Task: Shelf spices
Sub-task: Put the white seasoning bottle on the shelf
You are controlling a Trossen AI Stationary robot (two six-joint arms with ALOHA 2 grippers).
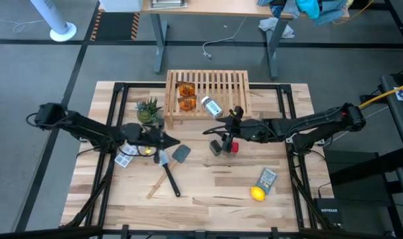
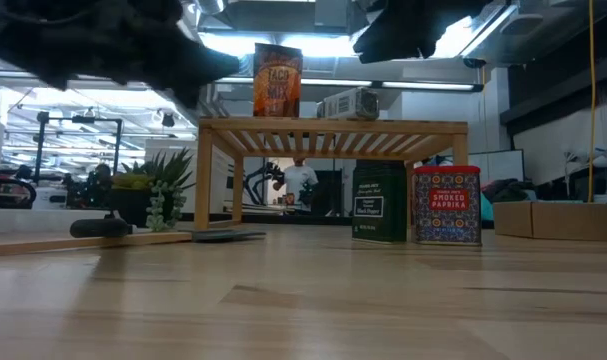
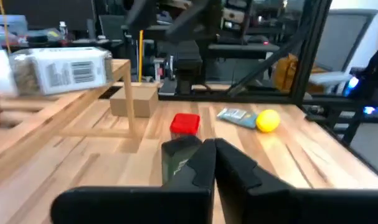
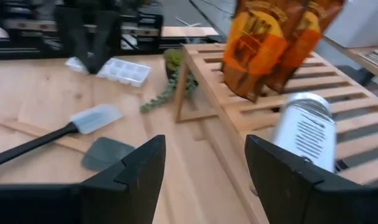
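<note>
Right gripper: hovers with fingers part open and nothing between them, just beside the shelf's front right corner and above the two tins.
Left gripper: fingers pressed together, holding nothing, over the table left of centre, near the spatulas.
Shelf: light slatted rack at the table's far middle.
On the shelf: two amber packets stand at the left end; the white-capped bottle lies on its side to their right, near the front edge.
Off the shelf: the black box and the red box, marked smoked paprika, stand upright side by side on the tabletop in front of the shelf's right part.
Around the left arm: a small potted plant by the shelf's left leg, an ice-cube tray, a grey spatula, a black-handled spatula crossing a wooden stick.
Near right corner: a lemon touching a grey-blue packet, well apart from the boxes.
</note>
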